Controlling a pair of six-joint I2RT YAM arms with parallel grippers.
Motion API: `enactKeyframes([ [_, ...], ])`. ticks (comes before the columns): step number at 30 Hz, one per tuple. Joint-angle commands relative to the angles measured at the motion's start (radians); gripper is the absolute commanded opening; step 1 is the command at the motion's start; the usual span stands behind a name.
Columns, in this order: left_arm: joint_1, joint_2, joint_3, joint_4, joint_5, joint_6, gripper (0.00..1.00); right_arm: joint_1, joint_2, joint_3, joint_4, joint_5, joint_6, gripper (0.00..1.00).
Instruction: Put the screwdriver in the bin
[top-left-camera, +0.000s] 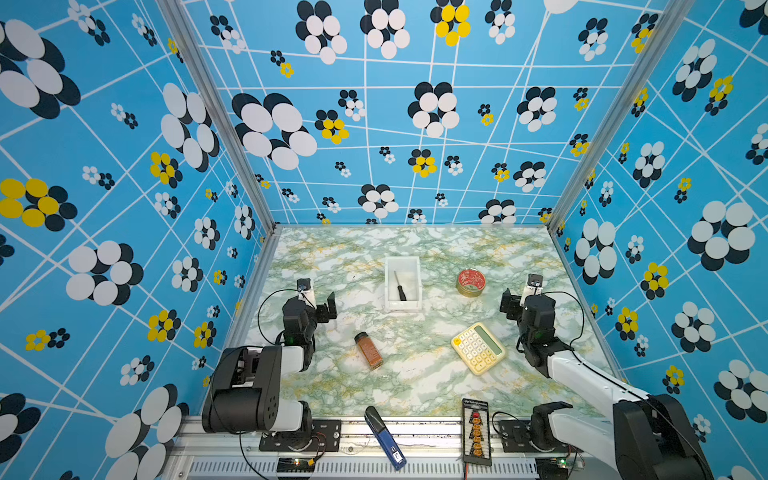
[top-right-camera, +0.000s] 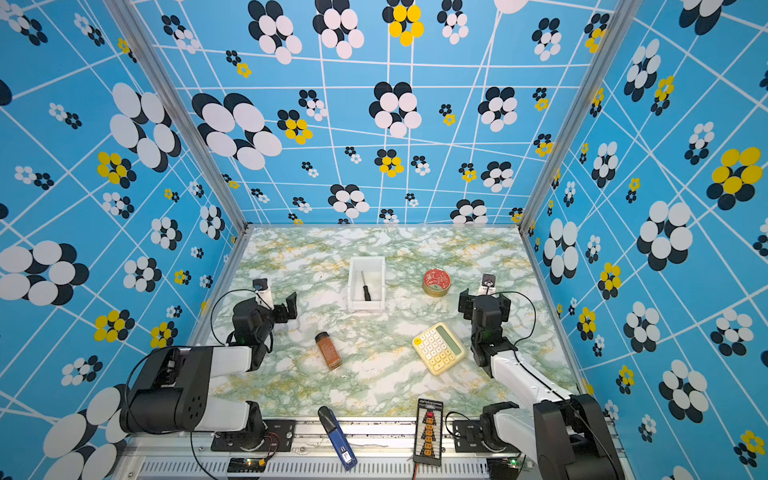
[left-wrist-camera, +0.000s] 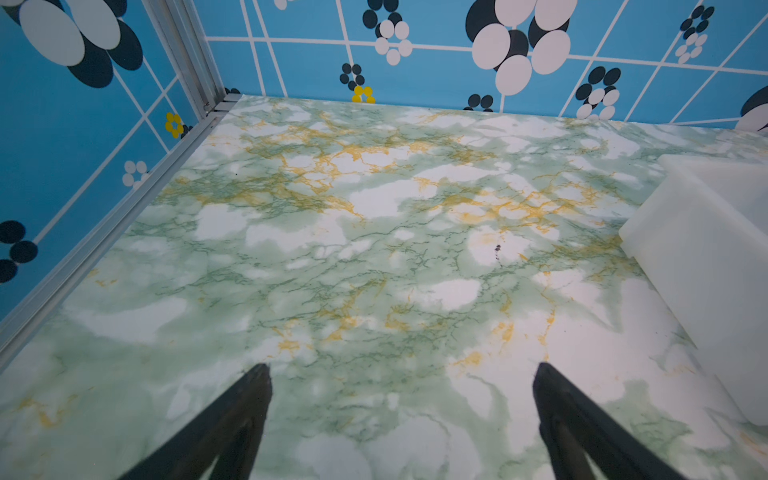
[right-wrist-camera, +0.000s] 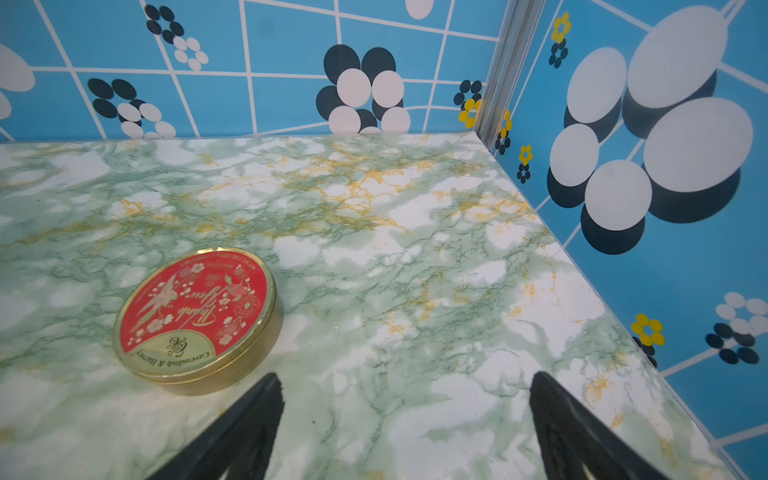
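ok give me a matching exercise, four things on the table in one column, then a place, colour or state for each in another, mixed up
1 screwdriver
2 tin
3 calculator
4 spice jar

a pale yellow
b lying on its side, black cap
c inside the bin
d red lid, right of the bin in both top views

Pairs: 1-c, 2-d, 3-a, 4-b

Marbled green-and-white table (top-left-camera: 415, 386). Carries a white bin (top-left-camera: 402, 308) toward the back middle and a round red-lidded tin (top-left-camera: 470, 282) to its right, apart. Nearer the front, a brown spice jar (top-left-camera: 368, 351) on its side and a yellow calculator (top-left-camera: 478, 348). Across the front edge, a blue pen-like device (top-left-camera: 385, 437) and a flat black device (top-left-camera: 476, 432).
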Motion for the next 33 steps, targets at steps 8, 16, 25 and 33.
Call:
enactKeyframes([
  [8,-0.029,0.118,-0.065,0.322,0.007,0.047,0.99,-0.022,-0.072,-0.133,0.138,0.083,0.007,0.96],
  [16,-0.041,0.119,-0.074,0.342,-0.023,0.051,0.99,-0.022,-0.216,-0.193,0.085,0.057,-0.009,0.97],
  [25,-0.043,0.120,-0.077,0.345,0.014,0.064,0.99,-0.124,0.085,-0.130,0.364,0.004,0.089,0.99],
  [33,-0.043,0.131,-0.091,0.385,-0.049,0.050,0.99,-0.126,0.388,-0.023,0.504,-0.119,0.032,0.99],
])
